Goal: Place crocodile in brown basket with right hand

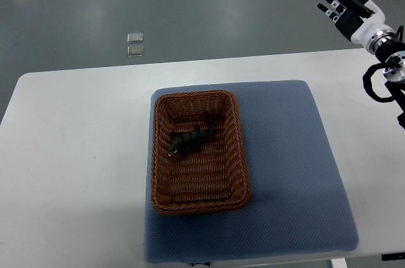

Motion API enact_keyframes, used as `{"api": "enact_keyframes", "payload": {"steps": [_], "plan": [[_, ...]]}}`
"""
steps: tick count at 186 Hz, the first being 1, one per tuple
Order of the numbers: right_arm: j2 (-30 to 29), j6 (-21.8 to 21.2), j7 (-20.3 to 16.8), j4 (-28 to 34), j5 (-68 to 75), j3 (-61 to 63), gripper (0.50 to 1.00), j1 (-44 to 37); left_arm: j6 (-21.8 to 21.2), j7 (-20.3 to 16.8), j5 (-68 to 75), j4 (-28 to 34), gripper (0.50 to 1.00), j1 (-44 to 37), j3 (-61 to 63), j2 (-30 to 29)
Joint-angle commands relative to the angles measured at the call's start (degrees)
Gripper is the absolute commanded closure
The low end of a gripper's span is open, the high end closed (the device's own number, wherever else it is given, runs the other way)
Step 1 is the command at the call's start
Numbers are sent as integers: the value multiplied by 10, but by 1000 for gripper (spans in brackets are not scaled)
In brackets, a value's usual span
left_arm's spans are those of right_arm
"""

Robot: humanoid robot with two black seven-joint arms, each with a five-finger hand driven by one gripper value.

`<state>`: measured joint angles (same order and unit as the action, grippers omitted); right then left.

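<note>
The black-and-white right hand point(345, 4) is held above the table's far right corner, fingers spread, gripping nothing. The dark green toy crocodile point(192, 137) is seen inside the brown woven wicker basket point(159, 154).

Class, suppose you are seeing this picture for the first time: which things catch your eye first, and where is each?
The brown basket sits on a blue mat in the middle of the white table, with the dark green crocodile lying inside it, toward the far end. At the picture's top right, the right hand is held up, fingers spread, holding nothing.
</note>
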<state>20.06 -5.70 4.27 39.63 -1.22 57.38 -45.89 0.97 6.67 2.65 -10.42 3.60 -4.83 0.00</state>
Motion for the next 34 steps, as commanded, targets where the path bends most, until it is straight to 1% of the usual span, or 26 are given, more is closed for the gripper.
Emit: {"api": "enact_keyframes", "payload": {"steps": [1,34], "plan": [[-11,-2,9,-11,57,0,579,18,0,0,0,0,500,0,0,0],[-34,-3,22,-11,62,1,576,30,0,0,0,0,500,0,0,0]]}}
